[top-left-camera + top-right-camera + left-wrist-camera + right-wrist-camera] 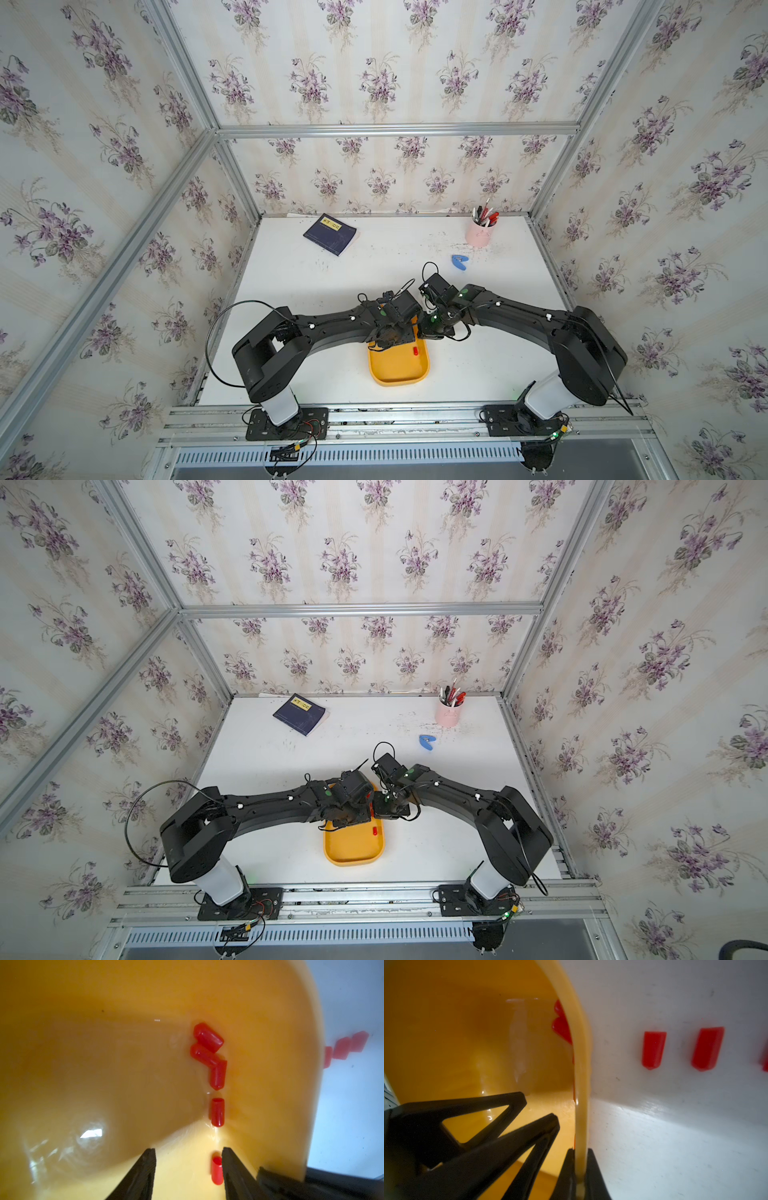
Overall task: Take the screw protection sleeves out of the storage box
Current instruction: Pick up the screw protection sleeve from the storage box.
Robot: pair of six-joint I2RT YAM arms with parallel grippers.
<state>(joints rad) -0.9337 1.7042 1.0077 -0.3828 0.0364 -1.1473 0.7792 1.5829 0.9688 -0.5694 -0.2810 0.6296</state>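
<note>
- White table (478, 365) is carrying the yellow storage box (399, 380); the right tool (580, 1152) is clamping its rim.
- Left tool (189, 1150) is hovering half-open astride one sleeve (217, 1169); more screw protection sleeves (217, 1112) are lying ahead in the box, with loose sleeves (653, 1050) outside its rim.
- They are looking light, slick and roll-prone; pinching gently across the barrel seems best.

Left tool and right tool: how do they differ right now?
The left tool stands open; the right tool is shut. The left tool straddles a loose red sleeve inside the storage box; the right tool pinches the box's rim. Both are black and at the box.
</note>
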